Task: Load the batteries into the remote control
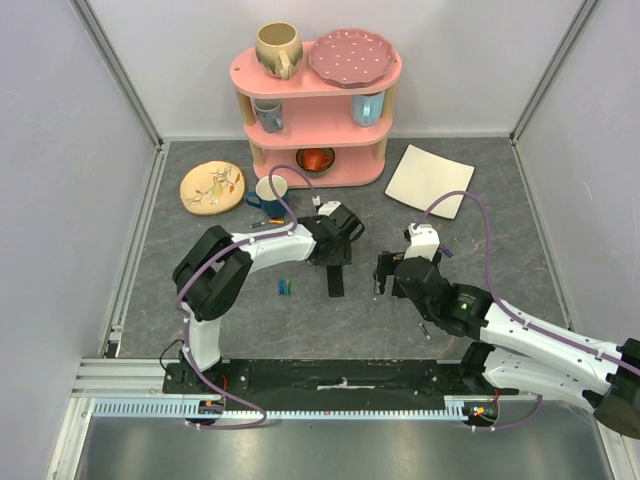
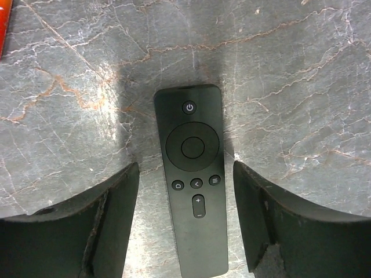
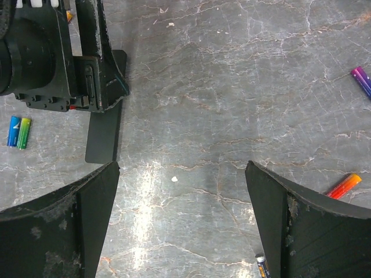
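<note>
Top external view puts the two arm bases (image 1: 200, 365) nearest us, at the near edge of the table (image 1: 150, 290). Just beyond them the right gripper (image 1: 381, 275) is raised over the grey marbled top, jaws spread wide and holding nothing. The right wrist view shows only bare surface between its fingers (image 3: 87, 220). Loose cells lie around it: an orange battery (image 3: 343, 186) close beside one finger and a purple battery (image 3: 362, 80) farther out. At the bottom edge of that view a cut-off tip may be another cell, though we cannot be sure. Left of this gripper, a blue and green pair of batteries (image 1: 286, 289) lies side by side, touching, near the remote control (image 1: 335, 282). The remote control lies flat on the table, button face up, apart from the right gripper. The left gripper (image 1: 335, 262) hangs over its far end with jaws parted. In the left wrist view its fingers (image 2: 116, 220) flank the volume-button half, and a strip of table shows on each side, so we read it as straddled, not gripped. Farther back stand a blue mug (image 1: 270, 192), a yellow plate (image 1: 212, 186) and a white square plate (image 1: 430, 180). Against the far wall a pink shelf (image 1: 320, 112) carries a beige mug (image 1: 278, 48) and a pink plate (image 1: 352, 57) on top.
</note>
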You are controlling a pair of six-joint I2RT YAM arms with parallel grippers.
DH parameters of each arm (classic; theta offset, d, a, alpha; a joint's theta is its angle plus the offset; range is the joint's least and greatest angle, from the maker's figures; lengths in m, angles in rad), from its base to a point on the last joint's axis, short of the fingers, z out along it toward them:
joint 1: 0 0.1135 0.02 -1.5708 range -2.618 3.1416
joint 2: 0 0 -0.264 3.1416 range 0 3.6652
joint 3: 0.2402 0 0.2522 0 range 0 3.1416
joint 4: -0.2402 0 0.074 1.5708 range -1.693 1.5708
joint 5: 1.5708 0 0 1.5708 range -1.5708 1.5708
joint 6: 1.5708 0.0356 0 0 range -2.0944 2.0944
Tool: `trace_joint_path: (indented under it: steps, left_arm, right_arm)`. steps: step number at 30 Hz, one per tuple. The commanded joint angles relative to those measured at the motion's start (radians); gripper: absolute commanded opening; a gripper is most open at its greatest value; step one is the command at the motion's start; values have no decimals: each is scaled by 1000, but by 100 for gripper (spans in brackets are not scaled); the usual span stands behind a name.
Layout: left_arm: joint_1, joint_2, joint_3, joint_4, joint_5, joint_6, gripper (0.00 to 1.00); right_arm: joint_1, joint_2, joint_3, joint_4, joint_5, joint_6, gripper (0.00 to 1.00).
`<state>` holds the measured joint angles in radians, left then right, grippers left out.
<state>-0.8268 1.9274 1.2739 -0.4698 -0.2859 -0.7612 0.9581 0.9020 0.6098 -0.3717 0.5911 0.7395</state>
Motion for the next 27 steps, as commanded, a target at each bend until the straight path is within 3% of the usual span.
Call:
trace_joint_path:
  steps: [1, 10, 27]
  left_arm:
    - [-26, 54, 54, -64, -53, -9, 70]
    - [-52, 99, 96, -118, -84, -46, 63]
    - [-57, 65, 77, -110, -101, -53, 37]
  right_arm:
    - [-2, -21, -12, 7, 12, -3, 98]
    - [-1, -64, -15, -19, 21, 3, 98]
    - [1, -84, -10, -42, 16, 15, 98]
